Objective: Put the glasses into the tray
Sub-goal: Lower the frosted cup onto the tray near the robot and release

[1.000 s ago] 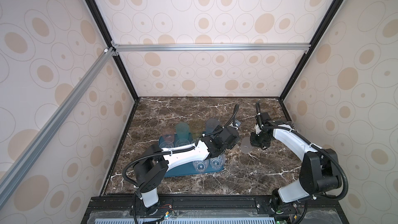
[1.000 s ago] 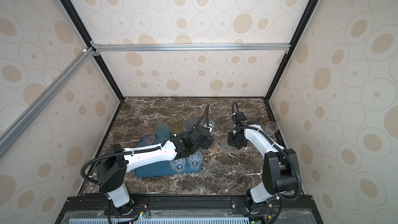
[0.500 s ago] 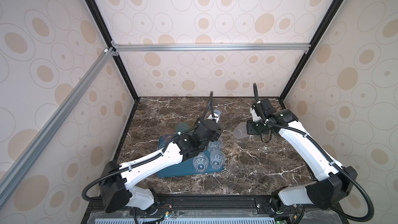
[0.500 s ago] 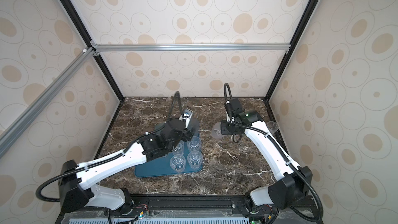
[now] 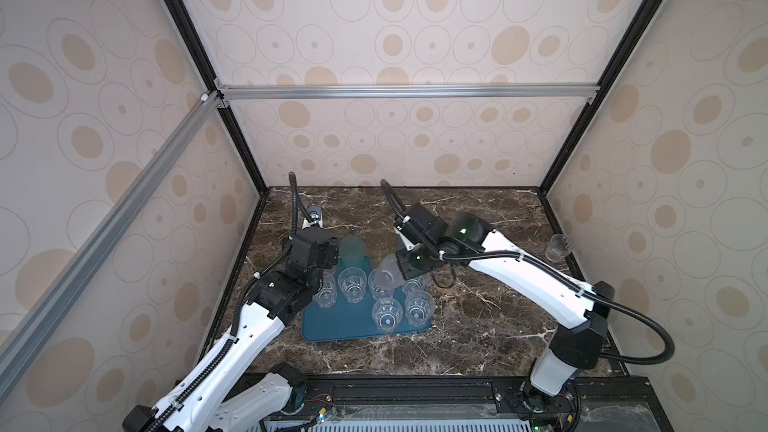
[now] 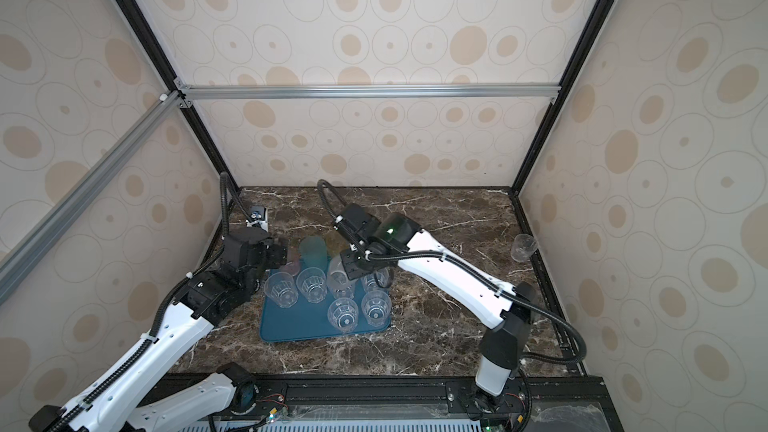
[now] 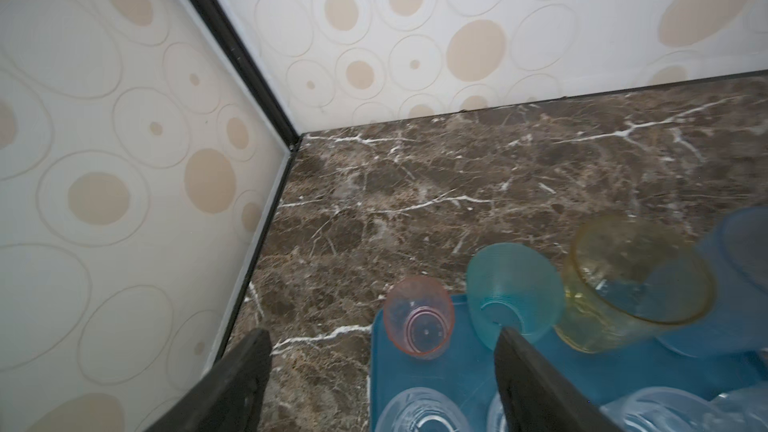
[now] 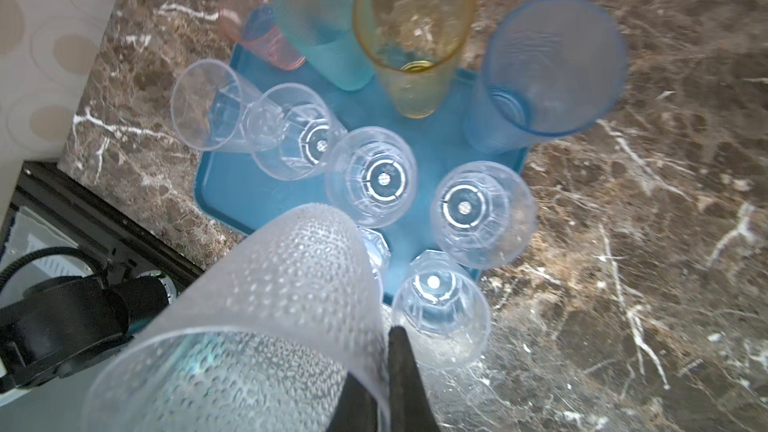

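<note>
The right hand [image 8: 380, 367] has carried a frosted glass [image 8: 266, 326] from the table [image 5: 478, 326] to above the tray [image 5: 332, 330]. It is clamped on the rim, and the glass hangs tilted, not yet set down. The left hand [image 7: 380, 340] has drawn back to the tray's far left corner, wide open and empty. One clear glass [image 5: 559, 247] stands by the right wall, probably the last to fetch.

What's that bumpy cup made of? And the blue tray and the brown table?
The bumpy cup looks like clear plastic with a frosted, dimpled skin: see-through, thin-walled, covered in tiny raised dots. The tray seems smooth teal plastic: one even colour, rounded corners, low moulded rim. The table looks like polished brown marble with white veins, but could be a printed look-alike.
</note>
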